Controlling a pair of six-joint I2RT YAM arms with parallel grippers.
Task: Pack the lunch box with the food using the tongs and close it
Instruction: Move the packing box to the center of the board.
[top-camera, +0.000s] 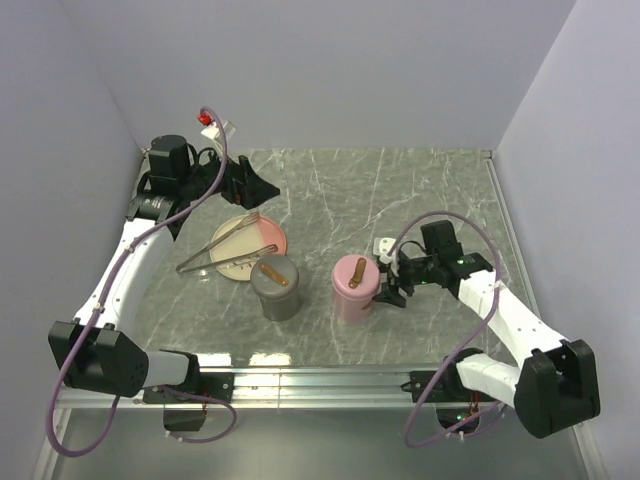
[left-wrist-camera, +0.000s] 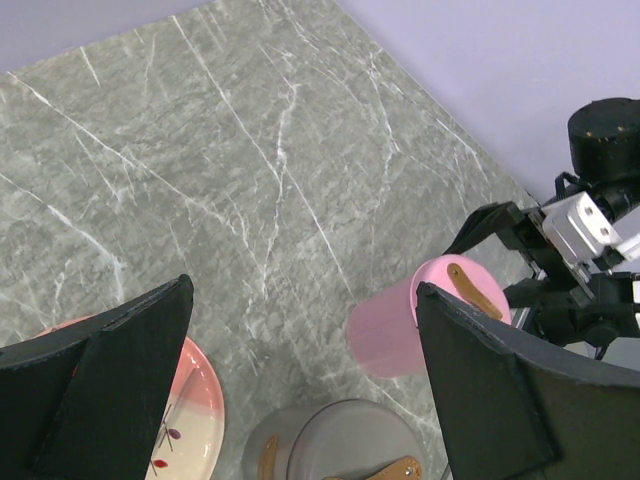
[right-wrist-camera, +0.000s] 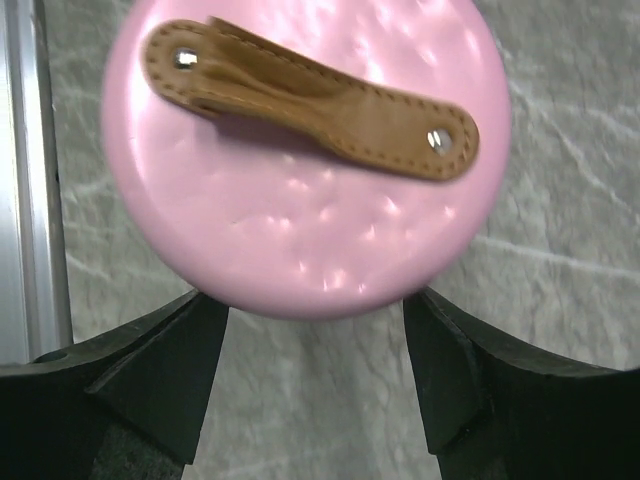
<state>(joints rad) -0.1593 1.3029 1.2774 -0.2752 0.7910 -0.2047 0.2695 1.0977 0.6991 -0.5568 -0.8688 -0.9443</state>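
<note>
The near edge of the tabletop (top-camera: 430, 190) is bounded by a metal rail (top-camera: 320, 378). The pink lunch box (top-camera: 353, 296) stands upright a little beyond it, and it serves as the reference for everything else. Its lid is on, and a brown strap (top-camera: 356, 270) is riveted across the top.

Just to the right of the pink lunch box is the right claw (top-camera: 388, 282), held low and pointing at the box. Its jaws are spread wide, one tip on each side of the box's near curve. The wrist view shows the round lid filling the gap ahead of the two black fingers (right-wrist-camera: 165, 375). Whether the tips press on the wall cannot be told, and nothing looks clamped.

Just to the left of the pink lunch box is a grey lunch box (top-camera: 276, 292). It stands apart from the pink one, also upright and lidded, with its own brown strap (top-camera: 272, 272).

Behind the grey one, to the left of and beyond the pink lunch box, lies a pink-and-cream plate (top-camera: 265, 233). The tongs (top-camera: 205, 258) rest across it. Their joined end hangs off the plate's left side and the two thin arms fan out over the plate. In the left wrist view a few small specks (left-wrist-camera: 165, 437) show on the plate, too small to identify.

Farther still, well beyond and to the left of the pink lunch box, the left claw (top-camera: 260, 187) hangs above the tabletop near the back wall. Its jaws are fully apart and hold nothing. From there its camera looks down between its fingers at bare marble, with both lunch boxes showing below.
</note>
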